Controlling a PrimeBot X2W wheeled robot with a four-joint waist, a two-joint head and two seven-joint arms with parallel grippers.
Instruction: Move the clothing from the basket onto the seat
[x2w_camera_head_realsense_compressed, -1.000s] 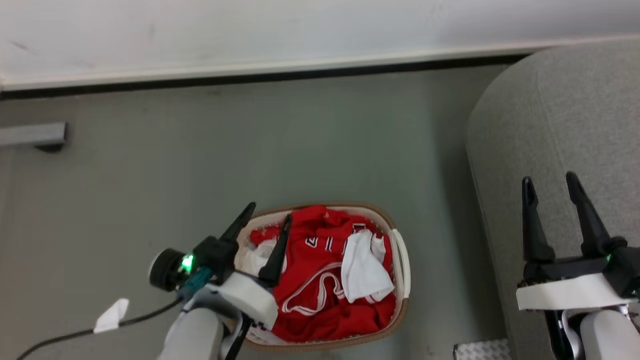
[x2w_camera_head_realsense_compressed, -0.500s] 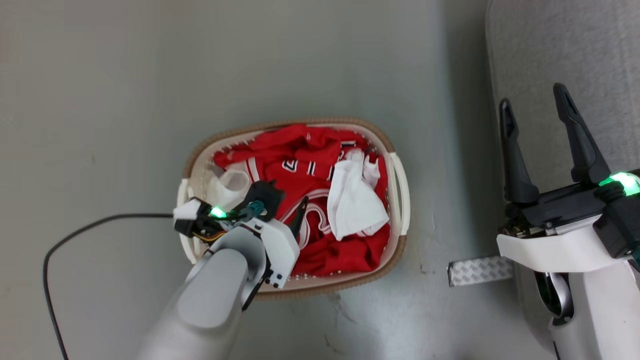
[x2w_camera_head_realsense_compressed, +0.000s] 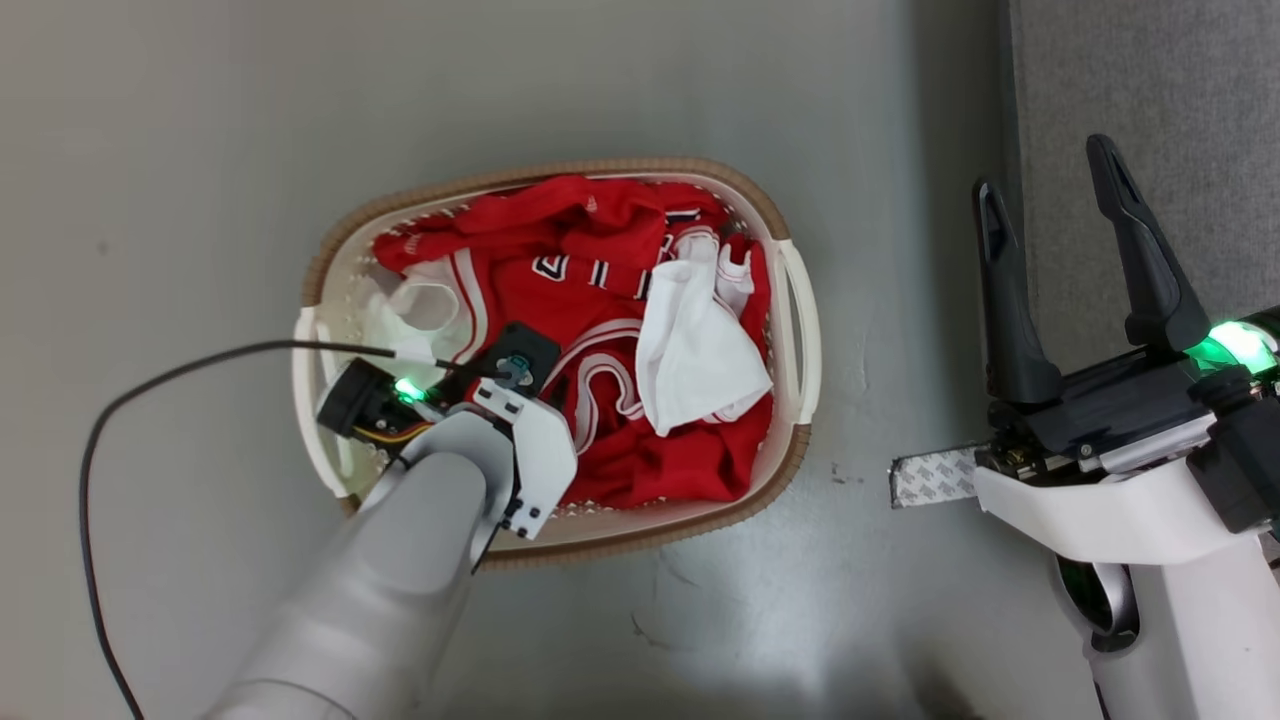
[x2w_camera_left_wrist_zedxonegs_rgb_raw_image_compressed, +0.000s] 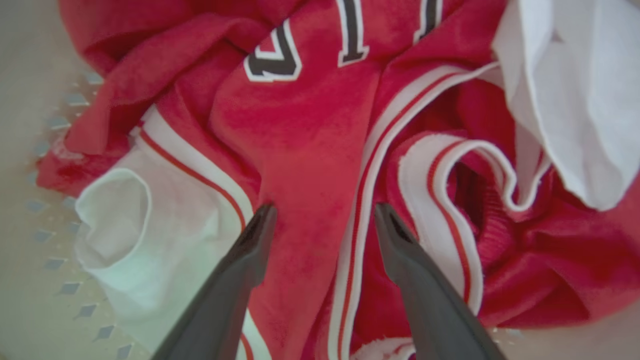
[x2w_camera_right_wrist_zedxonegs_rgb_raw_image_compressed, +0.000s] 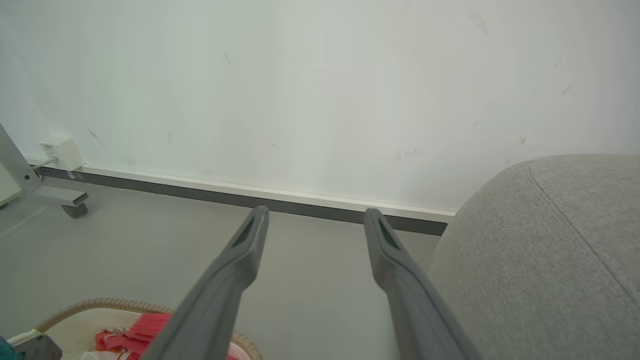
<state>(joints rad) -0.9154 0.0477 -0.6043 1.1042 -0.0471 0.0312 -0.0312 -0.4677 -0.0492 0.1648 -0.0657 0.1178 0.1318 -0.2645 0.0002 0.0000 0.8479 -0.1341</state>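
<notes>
The white basket (x2w_camera_head_realsense_compressed: 560, 172) with a brown rim stands on the grey floor, full of crumpled red and white clothing (x2w_camera_head_realsense_compressed: 600, 300). My left arm (x2w_camera_head_realsense_compressed: 420, 520) reaches over the basket's near left part, its wrist pointing steeply down. In the left wrist view my left gripper (x2w_camera_left_wrist_zedxonegs_rgb_raw_image_compressed: 325, 210) is open just above the red clothing (x2w_camera_left_wrist_zedxonegs_rgb_raw_image_compressed: 300, 135), its fingertips either side of a red fold and striped trim, holding nothing. My right gripper (x2w_camera_head_realsense_compressed: 1043, 170) is open and empty by the edge of the grey seat (x2w_camera_head_realsense_compressed: 1150, 100). The seat (x2w_camera_right_wrist_zedxonegs_rgb_raw_image_compressed: 550, 250) lies to its right.
A black cable (x2w_camera_head_realsense_compressed: 200, 360) curves across the floor left of the basket. A grey patterned strip (x2w_camera_head_realsense_compressed: 930, 478) lies on the floor by the seat. The right wrist view shows a white wall with dark skirting (x2w_camera_right_wrist_zedxonegs_rgb_raw_image_compressed: 200, 195) and a grey frame foot (x2w_camera_right_wrist_zedxonegs_rgb_raw_image_compressed: 60, 200).
The head camera has tilted down, shifting the whole picture. My left gripper has turned from lying across the basket's rim to pointing down into the clothing. Both grippers stay open.
</notes>
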